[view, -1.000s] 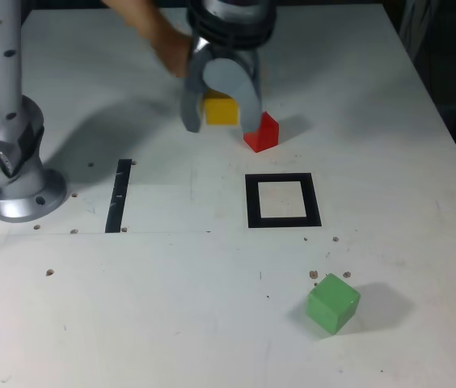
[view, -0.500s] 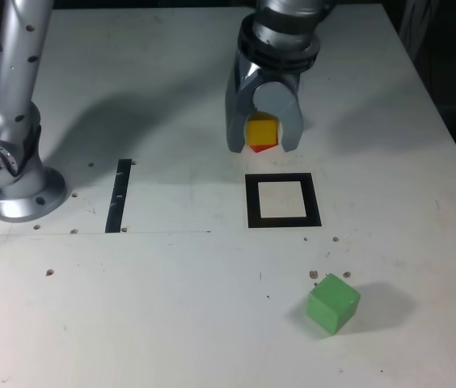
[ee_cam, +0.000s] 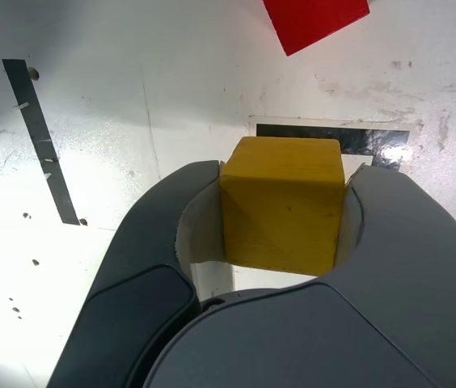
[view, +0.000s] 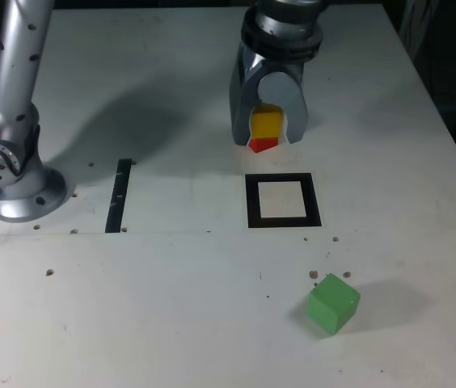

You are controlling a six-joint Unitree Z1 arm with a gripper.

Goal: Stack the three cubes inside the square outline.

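The jaws (view: 269, 139) grip the yellow cube (view: 266, 122) at upper centre of the exterior view. The green cube (view: 333, 304) sits lower right on the table (view: 155, 315).

Had room to pass low over the worktop (view: 155, 307) between the black strip (view: 119, 196) and the square outline (view: 254, 202), both lying flat. Met the red cube (view: 263, 145) near the outline, on its upper side in the exterior view, partly hidden behind the yellow cube (view: 266, 123). Had the yellow cube filling the space between the sides of the hand (view: 267, 139). Had the green cube (view: 333, 304) below the outline and toward the exterior view's right, with open room between. Had the arm's base (view: 19, 198) well away, beyond the strip at the exterior view's left.
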